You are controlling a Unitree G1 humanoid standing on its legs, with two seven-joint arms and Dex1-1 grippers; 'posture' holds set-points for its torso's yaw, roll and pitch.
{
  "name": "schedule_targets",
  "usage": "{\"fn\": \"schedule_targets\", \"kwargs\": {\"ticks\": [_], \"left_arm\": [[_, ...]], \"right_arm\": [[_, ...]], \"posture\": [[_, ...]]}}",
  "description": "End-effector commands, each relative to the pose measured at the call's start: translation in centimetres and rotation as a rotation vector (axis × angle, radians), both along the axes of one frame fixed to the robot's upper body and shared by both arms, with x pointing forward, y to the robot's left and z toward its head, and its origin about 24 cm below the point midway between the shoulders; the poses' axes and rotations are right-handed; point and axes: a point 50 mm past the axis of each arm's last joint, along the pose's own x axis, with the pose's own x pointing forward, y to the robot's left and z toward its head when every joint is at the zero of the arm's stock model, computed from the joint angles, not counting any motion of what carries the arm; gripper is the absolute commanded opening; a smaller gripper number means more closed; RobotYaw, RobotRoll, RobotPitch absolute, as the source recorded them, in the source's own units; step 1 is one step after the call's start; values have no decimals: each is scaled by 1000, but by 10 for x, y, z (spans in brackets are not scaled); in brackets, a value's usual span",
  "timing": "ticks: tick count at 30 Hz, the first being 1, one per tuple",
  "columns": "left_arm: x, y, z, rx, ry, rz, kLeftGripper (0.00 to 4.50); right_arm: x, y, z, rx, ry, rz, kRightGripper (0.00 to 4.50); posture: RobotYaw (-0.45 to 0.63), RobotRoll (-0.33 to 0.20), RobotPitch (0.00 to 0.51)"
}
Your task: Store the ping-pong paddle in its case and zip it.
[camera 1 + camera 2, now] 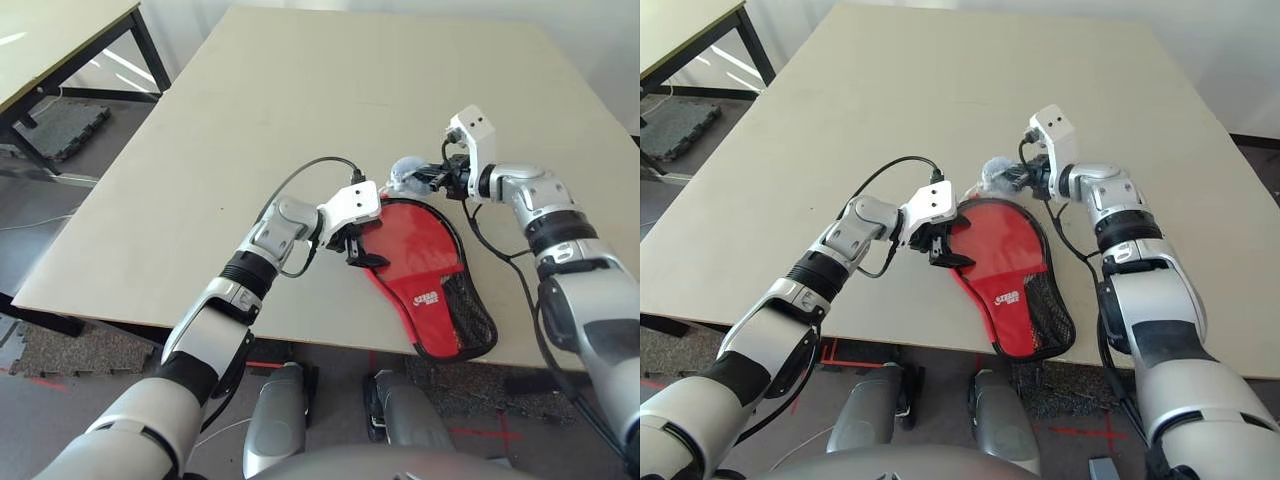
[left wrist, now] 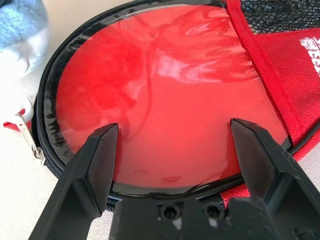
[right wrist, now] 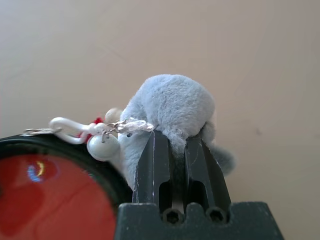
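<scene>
White logo [image 1: 428,298] on the red case [image 1: 420,255], wording illegible.

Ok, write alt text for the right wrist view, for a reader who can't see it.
The right claw, fingers pressed together, pinches the base of a grey plush ball on the beige table. A white clip and bead chain links the ball to the black zipper rim of the case, where a glossy red surface shows inside.

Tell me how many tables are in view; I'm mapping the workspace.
2. The big light table in front of the robot carries the case; a second table stands far left, partly cut off. Others may lie outside the views.
</scene>
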Motion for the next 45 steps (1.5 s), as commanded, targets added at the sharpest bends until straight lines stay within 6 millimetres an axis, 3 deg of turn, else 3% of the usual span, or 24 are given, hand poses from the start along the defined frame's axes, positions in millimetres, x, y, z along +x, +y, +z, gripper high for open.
{"fn": "schedule_targets", "kwargs": {"ticks": [1,11,23,34,45], "left_arm": [[-9,-2,-21,70,63,-4,4500],[-13,-6,-23,72,72,-24,4500],[-13,-9,-24,82,71,-41,4500],[-10,-13,-23,87,64,-55,4500],[-8,-15,-23,89,60,-66,4500]], "right_arm": [[4,-11,7,-41,-75,-91,9],[-2,-43,0,-133,-87,-214,9],[-31,-105,-13,-173,-13,-337,9],[-81,-154,-30,-162,182,-239,9],[-130,-164,-34,-78,448,-27,9]], "posture": [[120,0,137],[108,0,143],[75,0,147],[39,0,154],[27,0,157]]}}
